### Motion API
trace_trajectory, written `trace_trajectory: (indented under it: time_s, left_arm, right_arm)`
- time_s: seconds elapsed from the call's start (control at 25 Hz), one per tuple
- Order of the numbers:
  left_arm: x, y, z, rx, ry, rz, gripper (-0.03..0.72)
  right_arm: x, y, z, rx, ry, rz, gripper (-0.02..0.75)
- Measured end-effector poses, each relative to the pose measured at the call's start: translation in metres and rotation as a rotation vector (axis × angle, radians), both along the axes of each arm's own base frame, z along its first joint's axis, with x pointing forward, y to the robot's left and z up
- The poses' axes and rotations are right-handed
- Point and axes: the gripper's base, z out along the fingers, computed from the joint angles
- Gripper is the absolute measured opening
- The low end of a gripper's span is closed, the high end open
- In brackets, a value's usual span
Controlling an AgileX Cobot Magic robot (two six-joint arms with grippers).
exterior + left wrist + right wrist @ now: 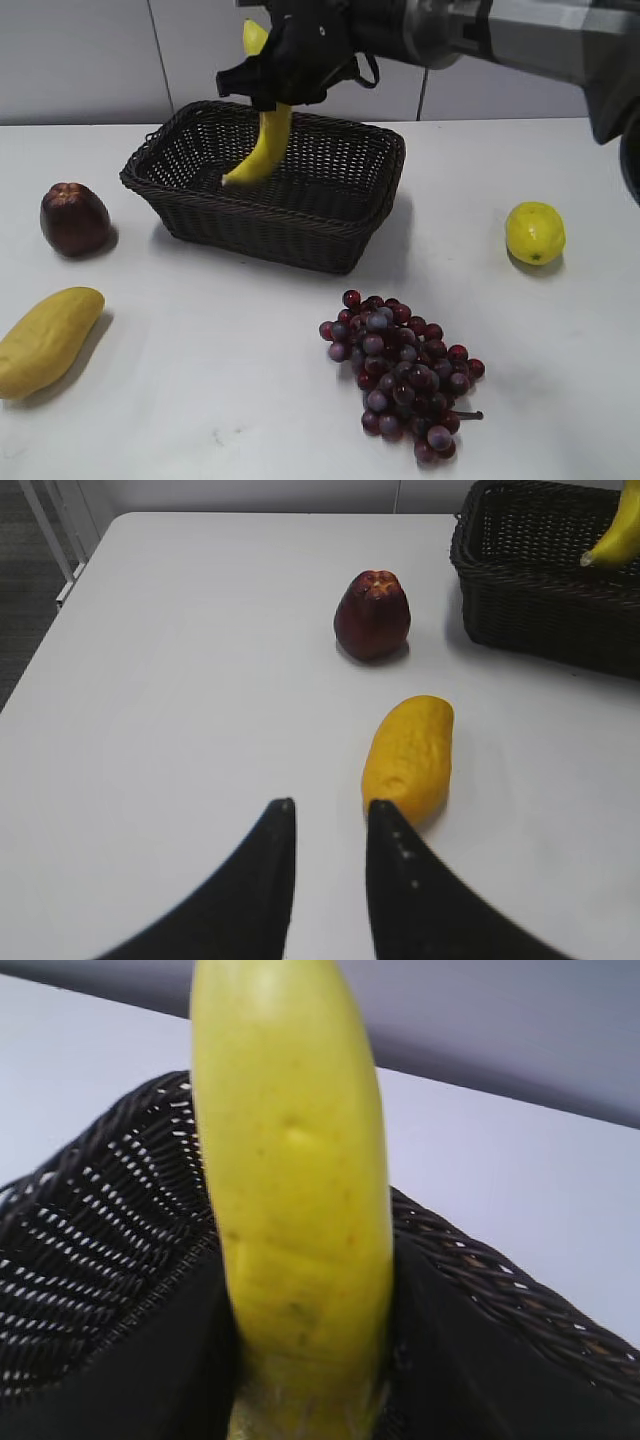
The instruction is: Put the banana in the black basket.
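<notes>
Banana [268,140] hangs nearly upright over the black basket [330,240] at the table's far edge, lower tip inside | right gripper [275,75] clamped on its upper half | left gripper [325,825] empty, slightly parted, near left edge | likely light, stiff, glossy and slippery; mid-body grip suits | basket woven wicker, flared, braided rim
</notes>
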Motion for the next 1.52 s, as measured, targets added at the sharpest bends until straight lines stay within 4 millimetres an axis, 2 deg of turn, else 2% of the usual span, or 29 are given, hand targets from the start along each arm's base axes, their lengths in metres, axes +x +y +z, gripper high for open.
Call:
trace_trajectory:
  time_s: [0.12,0.2,0.28,0.36,0.44,0.64,0.84,1.12,1.32,1.52]
  left_arm:
    - [0.000,0.000,0.000,0.000,0.000,0.000,0.239]
    - [0.000,0.000,0.000,0.000,0.000,0.000,0.239]
    - [0.000,0.000,0.000,0.000,0.000,0.000,0.239]
    - [0.000,0.000,0.000,0.000,0.000,0.000,0.239]
    - [0.000,0.000,0.000,0.000,0.000,0.000,0.239]
    - [0.000,0.000,0.000,0.000,0.000,0.000,0.239]
    - [0.000,0.000,0.000,0.000,0.000,0.000,0.239]
    - [0.000,0.000,0.000,0.000,0.000,0.000,0.239]
    - [0.000,0.000,0.000,0.000,0.000,0.000,0.239]
    - [0.000,0.000,0.000,0.000,0.000,0.000,0.239]
  right_arm:
    - [0.003,0.001,-0.016,-0.034,0.005,0.007,0.345]
    - [0.004,0.002,-0.020,-0.040,0.004,0.008,0.354]
    - [0.004,0.001,-0.019,-0.039,0.000,0.008,0.414]
    - [0.005,0.001,-0.019,-0.038,-0.002,0.008,0.515]
    - [0.005,0.001,-0.019,-0.042,-0.004,0.009,0.580]
    - [0.003,-0.001,-0.016,-0.067,0.009,0.009,0.615]
    - [-0.008,-0.012,0.020,-0.119,0.011,0.019,0.615]
    - [-0.043,-0.042,0.077,-0.295,0.124,0.075,0.594]
    - [-0.068,-0.058,0.102,-0.382,0.220,0.155,0.592]
    - [-0.089,-0.071,0.121,-0.379,0.234,0.235,0.592]
